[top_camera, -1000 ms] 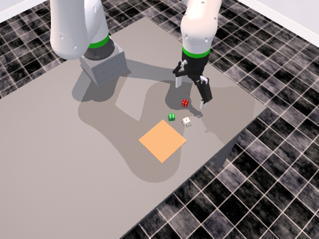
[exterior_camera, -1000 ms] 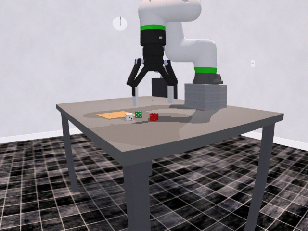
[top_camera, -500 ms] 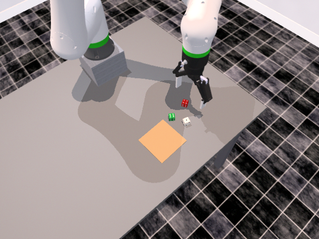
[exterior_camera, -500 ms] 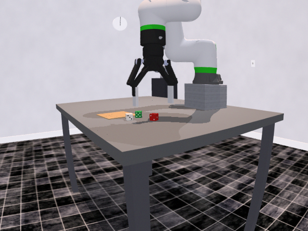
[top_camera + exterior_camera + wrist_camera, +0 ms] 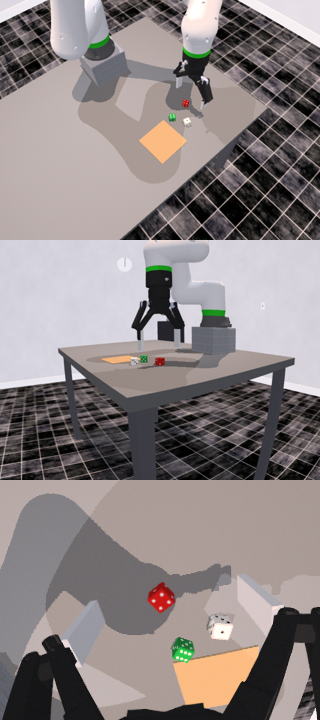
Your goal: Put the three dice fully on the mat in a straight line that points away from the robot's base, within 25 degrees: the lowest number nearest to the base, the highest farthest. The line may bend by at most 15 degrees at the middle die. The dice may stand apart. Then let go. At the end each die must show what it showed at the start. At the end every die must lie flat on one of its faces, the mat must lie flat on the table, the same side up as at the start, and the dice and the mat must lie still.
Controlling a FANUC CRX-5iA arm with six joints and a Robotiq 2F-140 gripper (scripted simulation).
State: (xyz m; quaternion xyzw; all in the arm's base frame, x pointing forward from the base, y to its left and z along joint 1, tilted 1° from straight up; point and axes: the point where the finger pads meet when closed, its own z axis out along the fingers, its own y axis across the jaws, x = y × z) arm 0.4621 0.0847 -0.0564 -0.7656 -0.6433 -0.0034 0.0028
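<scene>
The gripper (image 5: 190, 94) hangs above the table (image 5: 51, 144) with its fingers spread wide and nothing between them. Below it, the red die (image 5: 185, 103) sits on the table in the arm's shadow, showing four pips on top. The green die (image 5: 172, 117) lies just off the corner of the orange mat (image 5: 162, 141), showing six. The white die (image 5: 186, 121) rests near the green one, beside the mat's edge, showing one. All three dice lie flat on the table, none on the mat. The mat lies flat
</scene>
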